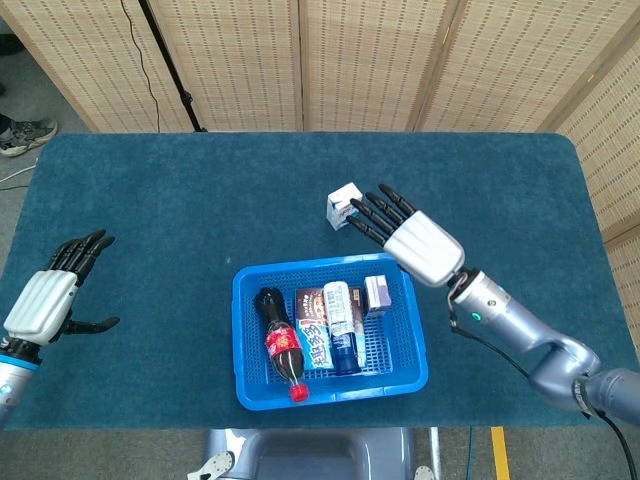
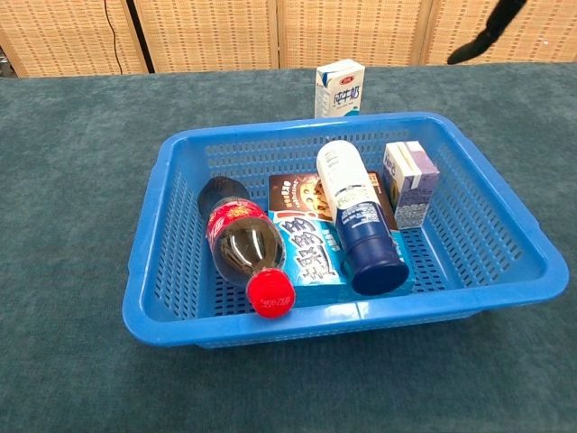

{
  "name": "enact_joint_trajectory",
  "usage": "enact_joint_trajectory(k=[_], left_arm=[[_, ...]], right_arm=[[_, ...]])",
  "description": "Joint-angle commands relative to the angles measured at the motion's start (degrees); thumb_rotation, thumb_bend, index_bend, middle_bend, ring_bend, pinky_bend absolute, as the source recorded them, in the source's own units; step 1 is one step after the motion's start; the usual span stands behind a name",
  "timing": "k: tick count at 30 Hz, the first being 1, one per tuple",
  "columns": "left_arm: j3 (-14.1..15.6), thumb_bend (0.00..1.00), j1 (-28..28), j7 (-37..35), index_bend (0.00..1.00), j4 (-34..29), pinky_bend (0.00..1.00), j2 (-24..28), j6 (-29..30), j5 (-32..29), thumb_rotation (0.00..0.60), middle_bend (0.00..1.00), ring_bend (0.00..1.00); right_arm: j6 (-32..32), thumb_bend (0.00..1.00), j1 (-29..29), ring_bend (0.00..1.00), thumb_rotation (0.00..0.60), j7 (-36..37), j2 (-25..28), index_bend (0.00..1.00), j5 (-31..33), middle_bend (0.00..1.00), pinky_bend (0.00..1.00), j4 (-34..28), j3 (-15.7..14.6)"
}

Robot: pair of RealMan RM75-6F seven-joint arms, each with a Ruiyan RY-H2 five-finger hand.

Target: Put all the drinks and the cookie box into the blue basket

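The right hand is held over the white milk carton, fingers spread and empty, presumably to grasp this last drink, which stands on the surface just behind the blue basket. The left hand is kept open, idle.

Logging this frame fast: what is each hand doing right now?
Left hand: open, holding nothing, off to the side of the table.
Right hand: open, fingers spread, holding nothing, reaching toward the white milk carton behind the blue basket.
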Motion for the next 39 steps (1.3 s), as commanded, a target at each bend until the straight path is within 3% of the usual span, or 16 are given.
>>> enact_joint_trajectory(k=[1,7,14,22,30,33,39], left_arm=[[-0.05,0.08,-0.03,0.16,0.0,0.1,0.0,-0.08,-0.06,-0.2,0.6,0.0,0.0],[-0.01,0.08,-0.1,1.35,0.0,0.17,0.0,-0.46,-0.38,-0.92,0.6,0.0,0.0],[-0.52,0.08,-0.41,1.69,0.0,-0.07,0.0,-0.69,-0.87,-2.41,0.6,0.0,0.0],[-0.9,0.08,-1.11,2.21,0.0,0.21,0.0,-0.97,-2.1,-3.67,0.6,0.0,0.0],[-0.89,0.08,-1.3,3.26,0.0,0.12,0.0,-1.25,-2.32,-4.01,0.6,0.0,0.0],[-0.88,0.08,-1.34,3.38,0.0,0.0,0.0,-1.3,-2.46,-4.17,0.6,0.0,0.0],[-1.23,0.08,-1.56,3.06,0.0,0.42,0.0,-1.26,-2.87,-5.09,0.6,0.0,0.0]], right_arm=[[-8.26,0.0,5.85,0.0,0.6,8.68,-4.31,0.0,5.99,0.0,0.0,8.58,3.6],[-19.57,0.0,11.12,0.0,0.6,20.79,-10.28,0.0,11.17,0.0,0.03,19.23,3.87],[-30.49,0.0,15.27,0.0,0.6,27.43,-13.04,0.0,13.48,0.0,0.04,24.56,2.51],[-36.54,0.0,19.25,0.0,0.6,29.05,-19.74,0.0,14.4,0.0,0.06,34.27,1.48],[-39.63,0.01,22.51,0.0,0.6,30.09,-27.02,0.0,16.94,0.0,0.1,45.16,2.85],[-38.97,0.08,22.88,0.01,0.6,30.65,-29.5,0.03,16.77,0.0,0.16,48.32,2.71],[-38.77,0.31,23.19,0.23,0.6,33.03,-33.03,0.25,16.72,0.14,0.25,52.48,2.48]])
